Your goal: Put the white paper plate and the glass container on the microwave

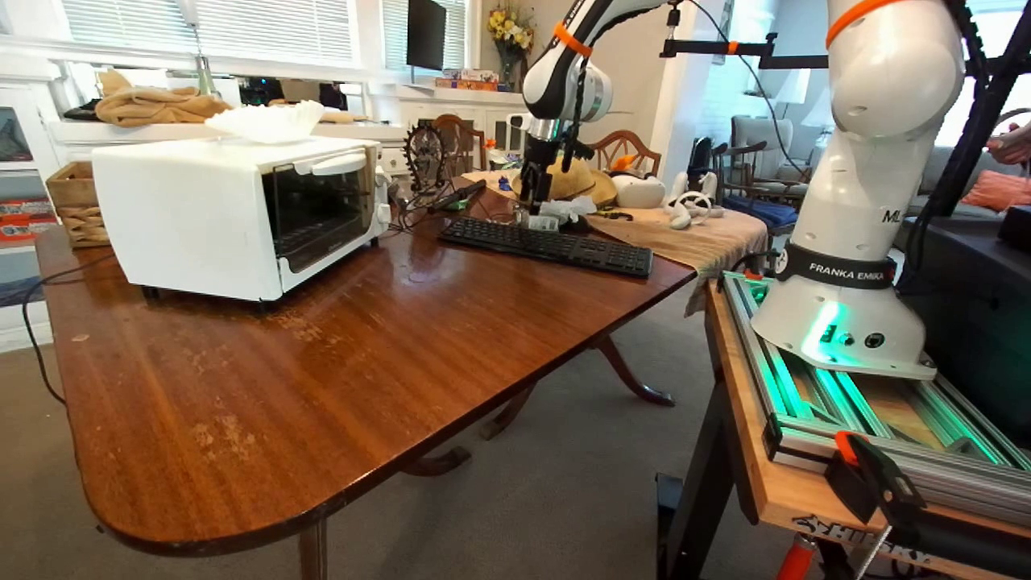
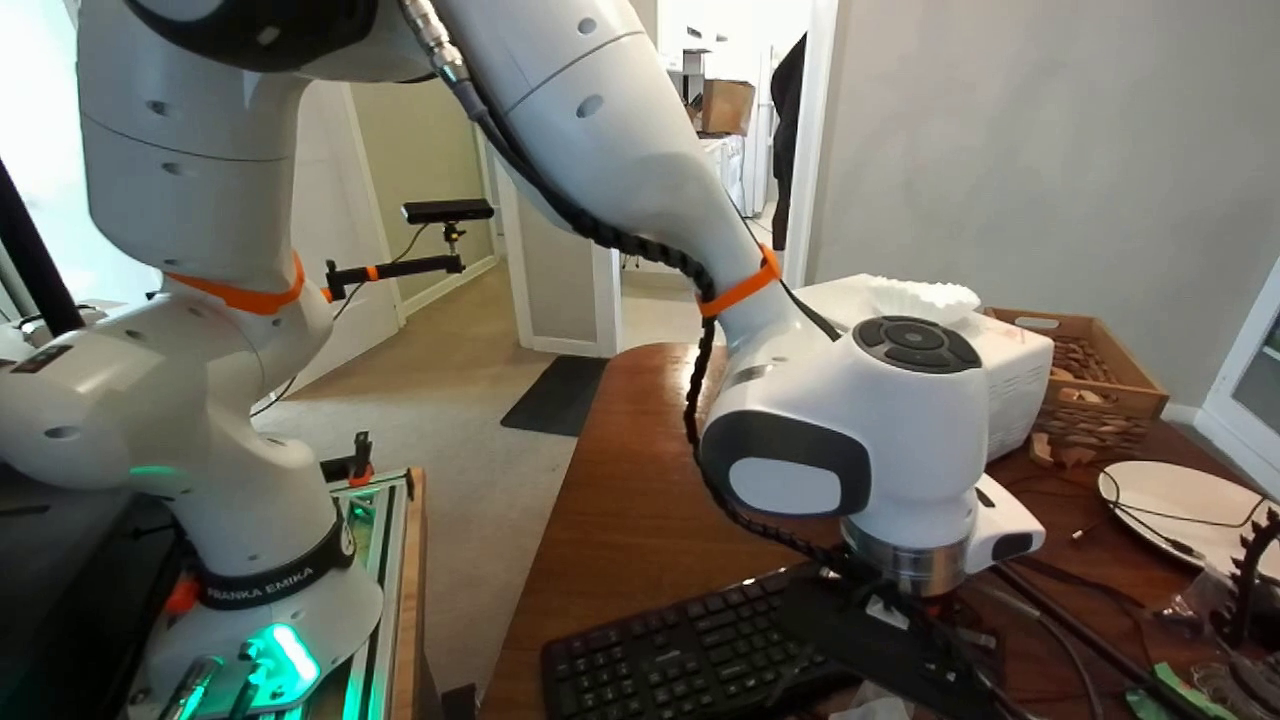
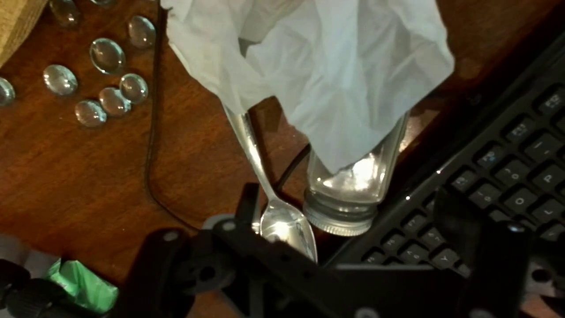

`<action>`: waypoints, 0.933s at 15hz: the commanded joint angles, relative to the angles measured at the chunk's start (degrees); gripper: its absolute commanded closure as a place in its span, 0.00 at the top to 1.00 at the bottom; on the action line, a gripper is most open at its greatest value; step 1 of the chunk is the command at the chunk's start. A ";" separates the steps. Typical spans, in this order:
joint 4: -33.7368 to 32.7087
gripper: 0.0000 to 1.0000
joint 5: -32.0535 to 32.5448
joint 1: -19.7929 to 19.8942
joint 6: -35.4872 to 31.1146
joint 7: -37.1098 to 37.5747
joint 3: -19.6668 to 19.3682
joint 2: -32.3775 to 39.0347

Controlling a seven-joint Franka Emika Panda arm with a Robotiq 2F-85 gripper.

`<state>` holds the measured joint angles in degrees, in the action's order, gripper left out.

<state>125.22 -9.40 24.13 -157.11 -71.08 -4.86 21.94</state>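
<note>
The white microwave point(image 1: 189, 217) stands on the table; it also shows in an exterior view point(image 2: 1015, 385), partly behind the arm. A fluted white paper plate point(image 1: 266, 122) rests on its top, also visible in an exterior view point(image 2: 925, 298). The glass container point(image 3: 346, 194) is a clear jar lying on its side beside the keyboard in the wrist view. White crumpled paper point(image 3: 335, 75) covers much of it. My gripper point(image 3: 351, 205) is open, one finger on each side of the jar's ribbed end in the picture. In an exterior view the gripper point(image 1: 533, 205) points down by the keyboard.
A metal spoon point(image 3: 289, 227) lies left of the jar, partly under the left finger. The black keyboard point(image 1: 556, 246) is on the right. Clear glass beads point(image 3: 108, 55) and cables lie nearby. A round white plate point(image 2: 1190, 500) and wooden basket point(image 2: 1130, 375) are farther off.
</note>
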 commanded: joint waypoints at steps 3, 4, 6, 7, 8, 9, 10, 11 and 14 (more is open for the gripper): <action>-2.36 0.97 1.39 0.43 1.88 0.70 0.23 2.77; -2.66 0.92 1.35 0.49 2.19 0.66 0.35 3.10; -3.20 0.76 1.62 0.44 2.52 0.80 0.29 3.72; -3.47 0.72 1.58 0.50 2.75 0.77 0.36 3.96; -3.88 0.60 1.46 0.63 3.18 0.61 0.49 4.26; -4.16 0.53 1.52 0.60 3.48 0.64 0.45 4.47; -4.41 0.43 1.55 0.61 3.67 0.62 0.44 4.70; -4.59 0.36 1.56 0.60 3.86 0.64 0.43 4.85; -4.94 0.26 2.03 0.30 4.64 1.01 0.00 4.91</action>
<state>121.89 -9.37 24.18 -154.60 -71.08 -4.79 25.77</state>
